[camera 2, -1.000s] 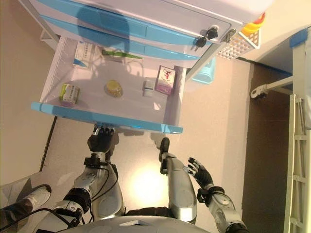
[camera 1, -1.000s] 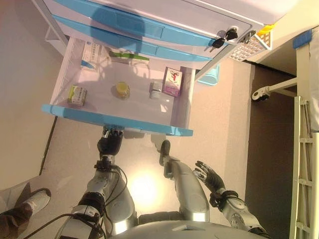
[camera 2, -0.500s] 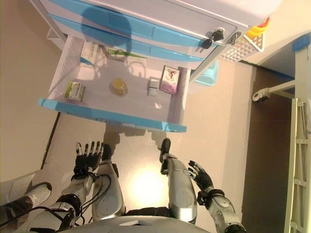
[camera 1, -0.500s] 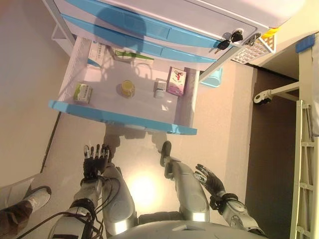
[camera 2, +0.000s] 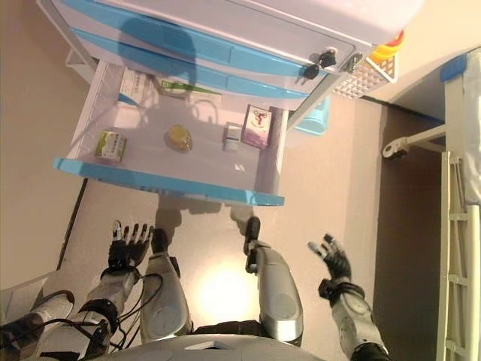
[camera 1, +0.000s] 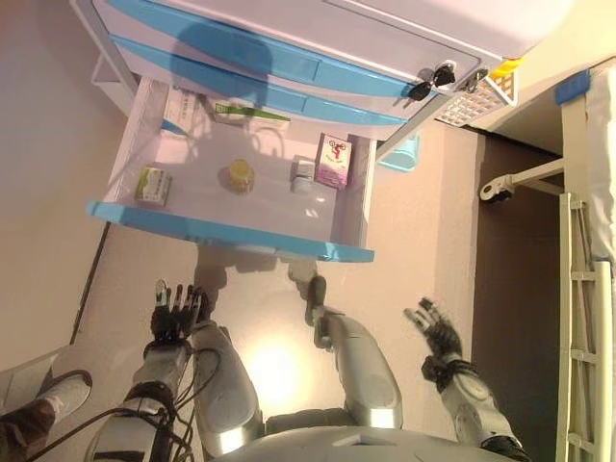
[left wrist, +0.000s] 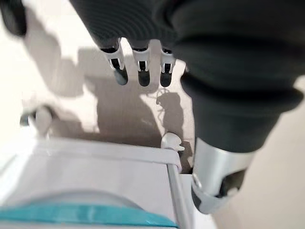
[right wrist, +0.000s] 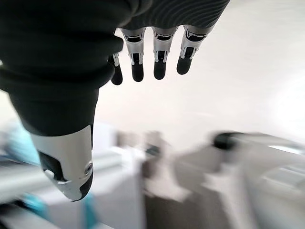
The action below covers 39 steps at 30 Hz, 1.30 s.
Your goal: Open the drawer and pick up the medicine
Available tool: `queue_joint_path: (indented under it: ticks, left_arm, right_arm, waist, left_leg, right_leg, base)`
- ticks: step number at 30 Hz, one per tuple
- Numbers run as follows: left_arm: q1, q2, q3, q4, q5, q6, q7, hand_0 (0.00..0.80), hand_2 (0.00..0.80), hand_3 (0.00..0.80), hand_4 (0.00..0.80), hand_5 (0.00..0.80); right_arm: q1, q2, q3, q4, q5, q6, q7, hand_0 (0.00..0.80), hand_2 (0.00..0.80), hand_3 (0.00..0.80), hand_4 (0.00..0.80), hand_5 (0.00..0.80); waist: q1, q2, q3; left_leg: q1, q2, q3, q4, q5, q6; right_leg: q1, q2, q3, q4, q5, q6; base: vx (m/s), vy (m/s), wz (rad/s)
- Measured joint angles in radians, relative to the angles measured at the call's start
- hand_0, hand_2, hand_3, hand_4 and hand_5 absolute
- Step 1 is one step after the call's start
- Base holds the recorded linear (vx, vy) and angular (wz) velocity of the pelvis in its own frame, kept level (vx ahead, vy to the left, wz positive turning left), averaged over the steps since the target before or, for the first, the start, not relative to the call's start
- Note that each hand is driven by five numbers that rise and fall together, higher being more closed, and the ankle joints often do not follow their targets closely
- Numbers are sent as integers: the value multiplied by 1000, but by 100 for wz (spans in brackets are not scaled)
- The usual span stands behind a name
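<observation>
The bottom drawer, white with a blue front, stands pulled out of the cabinet. Inside lie a small green box, a yellow jar, a small white box, a pink box, a white-and-blue box and a long green item. My left hand hangs below the drawer front, fingers straight and holding nothing. My right hand is raised off to the drawer's lower right, fingers spread and empty. Its wrist view shows straight fingers.
Two shut blue-fronted drawers sit above the open one. Keys hang in the cabinet's lock beside a white basket. A bed frame with a caster stands at the right. A person's shoe shows at the lower left.
My left hand came away from the drawer front, dropped toward me and opened flat. My right hand rose and swung out to the right.
</observation>
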Motion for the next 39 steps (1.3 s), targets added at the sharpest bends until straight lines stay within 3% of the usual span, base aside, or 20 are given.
queue_joint_path:
  ticks: [5,8,11,15,21,28,39]
  left_arm:
    - [177,-6,22,-45,158,0,-38,0,0,0,0,0]
    - [245,-31,22,-46,237,-25,-62,0,0,0,0,0]
    - [290,-76,21,-57,287,-51,-96,0,0,0,0,0]
    - [329,-106,18,-73,311,-68,-136,0,0,0,0,0]
    - [365,-107,13,-72,354,-72,-156,0,0,0,0,0]
    - [365,-100,10,-72,393,-115,-92,0,0,0,0,0]
    - [363,-83,-33,-76,430,-153,-57,0,0,0,0,0]
  right_arm:
    - [16,-32,-173,-154,-24,-87,-41,0,0,0,0,0]
    - [9,-104,-224,-269,-130,-116,-55,0,0,0,0,0]
    - [18,-195,-273,-401,-257,-131,-54,0,0,0,0,0]
    - [5,-346,-288,-539,-385,-125,-12,0,0,0,0,0]
    - [-47,-438,-298,-662,-448,-97,86,0,0,0,0,0]
    - [-72,-486,-229,-734,-497,-56,225,0,0,0,0,0]
    - [-129,-503,3,-722,-638,2,243,0,0,0,0,0]
  waist:
    - [30,1,-1]
    - [39,6,-1]
    - [60,36,-25]
    - [91,80,-86]
    - [113,82,-122]
    - [136,80,-145]
    - [165,83,-144]
  left_leg:
    - [40,-12,24,-34,1,4]
    - [55,-42,32,-57,13,19]
    - [83,-67,34,-73,10,30]
    - [87,-88,40,-92,12,43]
    - [105,-105,31,-103,17,46]
    - [106,-106,10,-103,17,46]
    - [81,-124,-4,-105,26,59]
  right_leg:
    - [23,-11,14,-18,1,3]
    - [35,-38,13,-34,12,15]
    - [80,-57,1,-69,20,29]
    - [100,-79,-10,-92,23,43]
    - [135,-93,-33,-110,21,55]
    - [164,-93,-61,-120,17,59]
    - [168,-120,-92,-118,9,65]
  base:
    - [23,85,-3]
    - [40,91,7]
    - [46,83,16]
    - [35,65,17]
    - [44,32,12]
    - [27,12,11]
    - [-33,3,12]
